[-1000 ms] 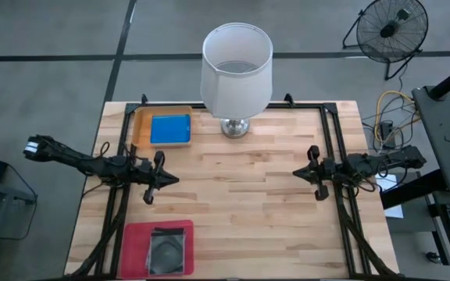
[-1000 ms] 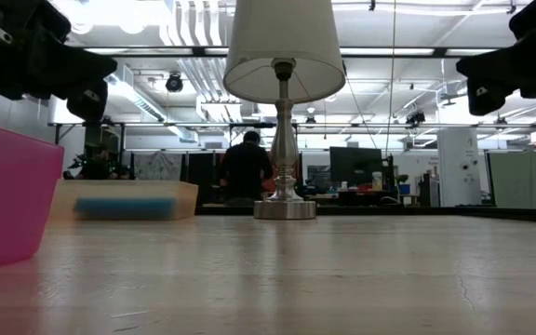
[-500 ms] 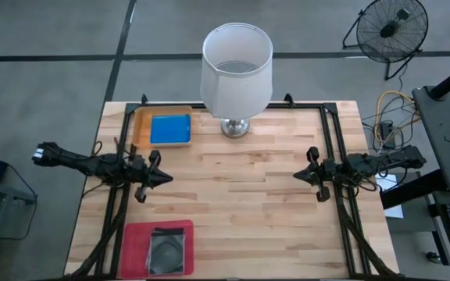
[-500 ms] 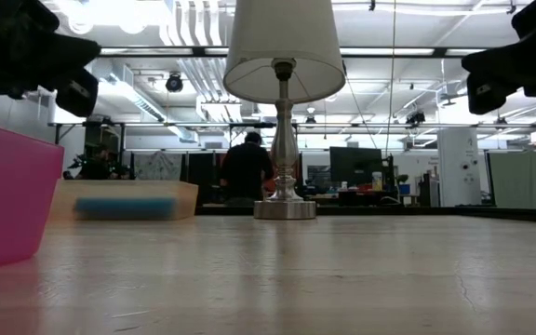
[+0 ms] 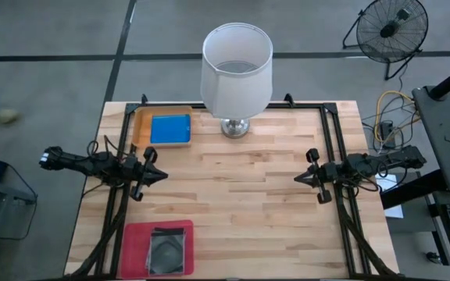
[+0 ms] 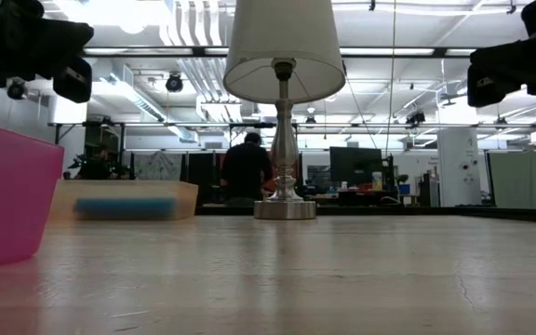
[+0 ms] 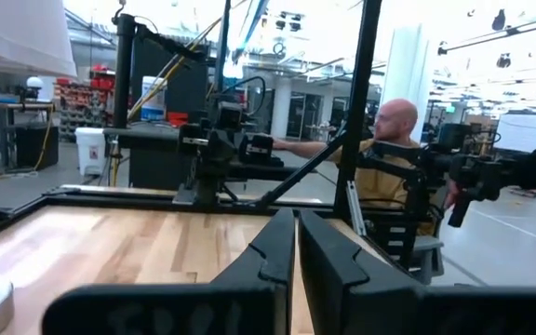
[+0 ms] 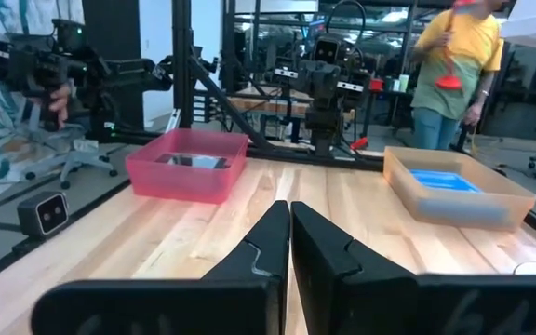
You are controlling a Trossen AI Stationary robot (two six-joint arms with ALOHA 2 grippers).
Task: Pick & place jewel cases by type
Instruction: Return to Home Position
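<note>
Jewel cases [image 5: 169, 129] lay in two trays: solid-blue ones [image 8: 440, 179] in the translucent orange tray [image 5: 140, 125] at the back left corner of the planked wood table [image 5: 241, 203], dark transparent squares [image 5: 165, 250] showing a round disc in the pink tray [image 5: 135, 246] at its front left corner. The left gripper [image 5: 158, 176] and right gripper [image 5: 298, 179] hung near the left and right edges, jaws closed, holding nothing. A white-shaded lamp [image 5: 237, 70] stood at the back edge.
</note>
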